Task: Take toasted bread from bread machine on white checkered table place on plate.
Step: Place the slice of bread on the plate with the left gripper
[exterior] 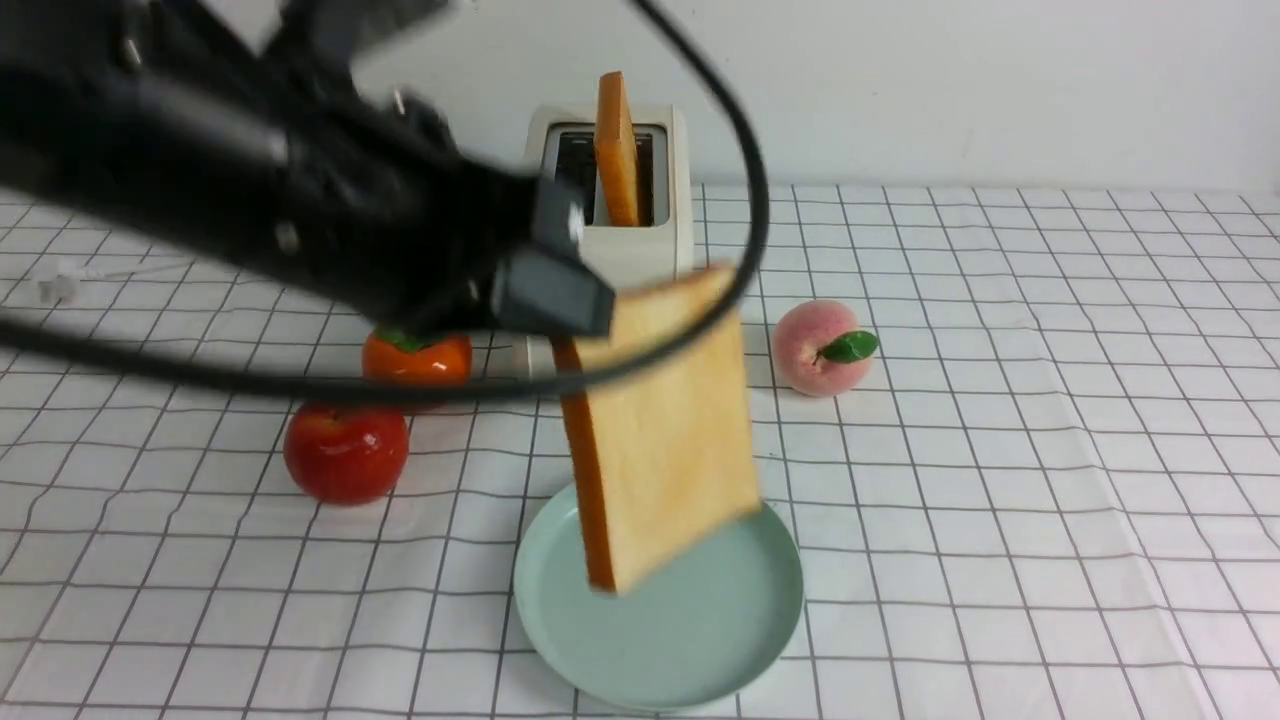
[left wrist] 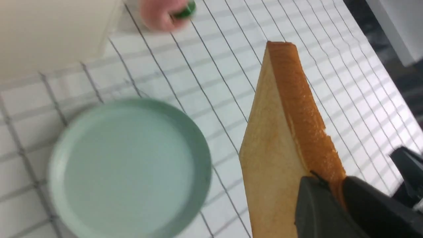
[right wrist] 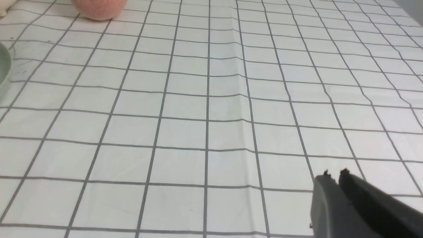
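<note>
My left gripper (exterior: 565,320) is shut on the top corner of one slice of toasted bread (exterior: 665,430), which hangs on edge, tilted, high above the mint-green plate (exterior: 700,640). In the left wrist view both black fingers (left wrist: 317,201) pinch the orange crust of that toast (left wrist: 274,148), with the plate (left wrist: 129,168) off to the side below. A second slice of toast (exterior: 617,150) stands upright in a slot of the cream bread machine (exterior: 640,250) at the back. My right gripper (right wrist: 334,173) is shut and empty over the white checkered table (right wrist: 211,109); it does not show in the front view.
A red apple (exterior: 346,452) and an orange persimmon (exterior: 417,356) lie left of the plate. A pink peach (exterior: 820,347) sits right of the toaster. My left arm's black cable (exterior: 740,200) loops across in front of the toaster. The plate's rim (right wrist: 4,72) edges the right wrist view.
</note>
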### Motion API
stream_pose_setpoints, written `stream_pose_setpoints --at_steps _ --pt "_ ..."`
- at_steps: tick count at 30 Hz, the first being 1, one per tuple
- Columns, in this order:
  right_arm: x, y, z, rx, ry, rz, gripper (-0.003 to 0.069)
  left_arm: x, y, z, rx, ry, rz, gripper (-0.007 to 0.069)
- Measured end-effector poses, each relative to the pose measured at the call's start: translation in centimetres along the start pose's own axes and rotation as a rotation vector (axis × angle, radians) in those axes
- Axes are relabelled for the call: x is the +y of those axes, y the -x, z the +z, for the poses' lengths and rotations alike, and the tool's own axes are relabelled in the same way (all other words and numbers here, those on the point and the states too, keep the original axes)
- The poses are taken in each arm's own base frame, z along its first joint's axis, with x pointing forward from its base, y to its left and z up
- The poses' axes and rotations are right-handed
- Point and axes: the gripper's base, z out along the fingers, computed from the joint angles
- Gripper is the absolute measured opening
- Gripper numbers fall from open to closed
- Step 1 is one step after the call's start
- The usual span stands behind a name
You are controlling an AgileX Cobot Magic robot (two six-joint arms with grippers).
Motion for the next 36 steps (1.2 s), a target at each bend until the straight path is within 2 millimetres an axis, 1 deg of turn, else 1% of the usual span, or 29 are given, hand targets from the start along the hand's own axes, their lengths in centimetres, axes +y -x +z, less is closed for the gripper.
stream_pose_setpoints --at_steps 2,4,5,6,9,10,13,16,20,25,29,31,32,33,35,36 --pt "0.0 0.0 0.0 0.001 0.000 0.000 0.0051 1.7 -2.3 2.3 0.007 -0.062 -0.055 0.0068" --pt "0.0 0.0 0.0 0.001 0.000 0.000 0.0051 3.3 -3.7 4.2 -0.028 -0.084 -0.088 0.0068" --pt "0.0 0.0 0.0 0.001 0.000 0.000 0.0051 3.5 -3.8 4.5 -0.030 -0.082 -0.075 0.0068" --pt "0.0 0.0 0.0 0.001 0.000 0.000 0.0051 4.7 -4.2 5.6 -0.078 -0.066 -0.095 0.0068" --pt "0.0 0.0 0.0 0.001 0.000 0.000 0.0051 6.3 -4.1 7.1 -0.120 -0.012 -0.081 0.0068" --pt "0.0 0.0 0.0 0.001 0.000 0.000 0.0051 6.4 -4.2 7.2 -0.117 -0.011 -0.078 0.0068" --pt "0.0 0.0 0.0 0.001 0.000 0.000 0.0051 7.8 -4.5 8.5 -0.106 0.037 -0.101 0.0068" --pt "0.0 0.0 0.0 0.001 0.000 0.000 0.0051 8.3 -4.9 9.3 -0.074 0.027 -0.112 0.0068" --pt "0.0 0.0 0.0 0.001 0.000 0.000 0.0051 8.6 -5.2 9.8 -0.052 0.022 -0.124 0.0068" --pt "0.0 0.0 0.0 0.001 0.000 0.000 0.0051 9.9 -5.7 10.9 -0.032 0.074 -0.147 0.0067" --pt "0.0 0.0 0.0 0.001 0.000 0.000 0.0051 10.2 -5.9 11.2 -0.019 0.086 -0.119 0.0076" --pt "0.0 0.0 0.0 0.001 0.000 0.000 0.0051 10.2 -6.0 11.1 -0.005 0.091 -0.077 0.0162" --pt "0.0 0.0 0.0 0.001 0.000 0.000 0.0051 10.2 -6.0 11.1 -0.005 0.091 -0.073 0.0162" --pt "0.0 0.0 0.0 0.001 0.000 0.000 0.0051 10.2 -6.1 11.0 0.004 0.096 -0.046 0.0248" --pt "0.0 0.0 0.0 0.001 0.000 0.000 0.0051 9.9 -5.9 10.6 -0.001 0.101 -0.016 0.0371" --pt "0.0 0.0 0.0 0.001 0.000 0.000 0.0051 9.8 -5.8 10.4 -0.006 0.106 0.001 0.0418"
